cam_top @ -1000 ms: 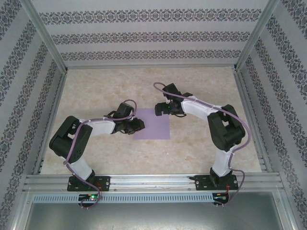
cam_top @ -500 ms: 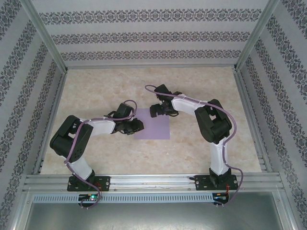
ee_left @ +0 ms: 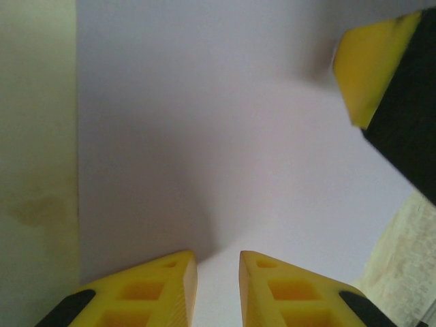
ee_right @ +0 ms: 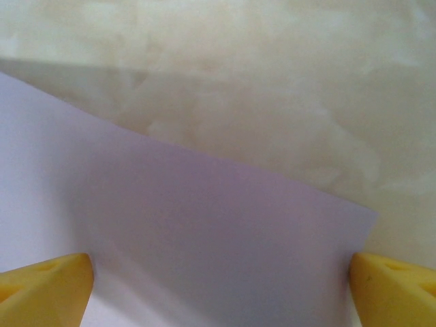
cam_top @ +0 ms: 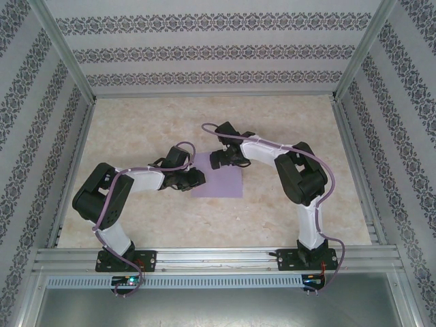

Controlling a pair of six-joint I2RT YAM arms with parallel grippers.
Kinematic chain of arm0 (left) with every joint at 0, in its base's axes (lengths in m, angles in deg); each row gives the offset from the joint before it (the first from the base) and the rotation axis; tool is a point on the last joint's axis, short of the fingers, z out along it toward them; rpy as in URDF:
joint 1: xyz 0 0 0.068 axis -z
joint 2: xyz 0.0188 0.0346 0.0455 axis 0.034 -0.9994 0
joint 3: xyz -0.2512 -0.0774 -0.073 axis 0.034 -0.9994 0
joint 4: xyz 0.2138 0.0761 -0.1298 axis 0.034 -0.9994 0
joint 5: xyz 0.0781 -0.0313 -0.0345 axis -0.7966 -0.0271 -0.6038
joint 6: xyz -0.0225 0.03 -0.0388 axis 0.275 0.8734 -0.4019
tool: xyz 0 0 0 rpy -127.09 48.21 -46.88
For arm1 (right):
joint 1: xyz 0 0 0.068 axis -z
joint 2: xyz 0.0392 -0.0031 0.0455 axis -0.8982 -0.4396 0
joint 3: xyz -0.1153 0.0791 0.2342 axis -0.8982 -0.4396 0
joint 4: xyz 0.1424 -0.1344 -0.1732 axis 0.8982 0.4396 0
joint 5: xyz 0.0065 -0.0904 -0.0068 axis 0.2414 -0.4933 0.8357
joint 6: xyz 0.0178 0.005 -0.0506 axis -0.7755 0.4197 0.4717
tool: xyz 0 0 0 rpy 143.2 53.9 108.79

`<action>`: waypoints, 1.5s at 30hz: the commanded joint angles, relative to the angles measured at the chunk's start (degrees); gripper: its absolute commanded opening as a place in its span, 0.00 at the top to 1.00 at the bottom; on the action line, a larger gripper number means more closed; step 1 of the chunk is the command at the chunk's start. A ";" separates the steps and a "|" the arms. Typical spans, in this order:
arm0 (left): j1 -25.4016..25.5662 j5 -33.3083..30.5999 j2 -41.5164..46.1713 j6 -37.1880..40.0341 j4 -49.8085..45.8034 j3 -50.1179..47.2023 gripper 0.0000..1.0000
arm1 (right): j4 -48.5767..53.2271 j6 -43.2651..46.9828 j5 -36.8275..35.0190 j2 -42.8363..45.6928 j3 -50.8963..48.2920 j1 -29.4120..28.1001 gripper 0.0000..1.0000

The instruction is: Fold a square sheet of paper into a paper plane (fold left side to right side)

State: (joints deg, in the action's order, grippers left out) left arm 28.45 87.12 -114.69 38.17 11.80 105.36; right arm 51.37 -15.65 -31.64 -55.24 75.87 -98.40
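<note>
Paper sheet (cam_top: 221, 185) flat, square, edges fore-aft

A lab-style robot test cell: aluminium-profile frame (cam_top: 218, 257), patterned wall panels (cam_top: 218, 51), marble-look tabletop (cam_top: 136, 116).

One square sheet of thin lavender-purple paper (cam_top: 221, 182) lies near the middle of the one beige marbled table (cam_top: 286, 122). Two white-and-black robot arms stand at the table's near edge: the left arm (cam_top: 102, 197) and the right arm (cam_top: 300, 178). Each carries one gripper, making two: the left gripper (cam_top: 197, 178) and the right gripper (cam_top: 216, 161). Each gripper has two yellow fingers (ee_left: 163, 293), four in all. Three patterned walls (cam_top: 218, 48) line the table's left, far and right edges.
</note>
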 commanded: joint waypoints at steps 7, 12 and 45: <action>-0.32 -0.97 -2.90 -0.98 -0.55 -2.68 0.76 | 3.82 -1.07 4.96 2.88 0.92 -3.59 0.18; -0.35 -0.47 -2.91 -1.48 0.59 -2.89 0.75 | 3.85 -1.33 5.84 2.47 0.83 -3.76 0.26; -15.92 7.32 26.16 9.05 -0.44 -7.91 0.34 | -14.60 -5.91 35.97 21.89 -17.97 8.21 0.69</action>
State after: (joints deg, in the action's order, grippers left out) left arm 14.64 89.21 -89.75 44.97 10.34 99.30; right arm 41.45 -20.00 -2.11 -35.85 60.05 -90.57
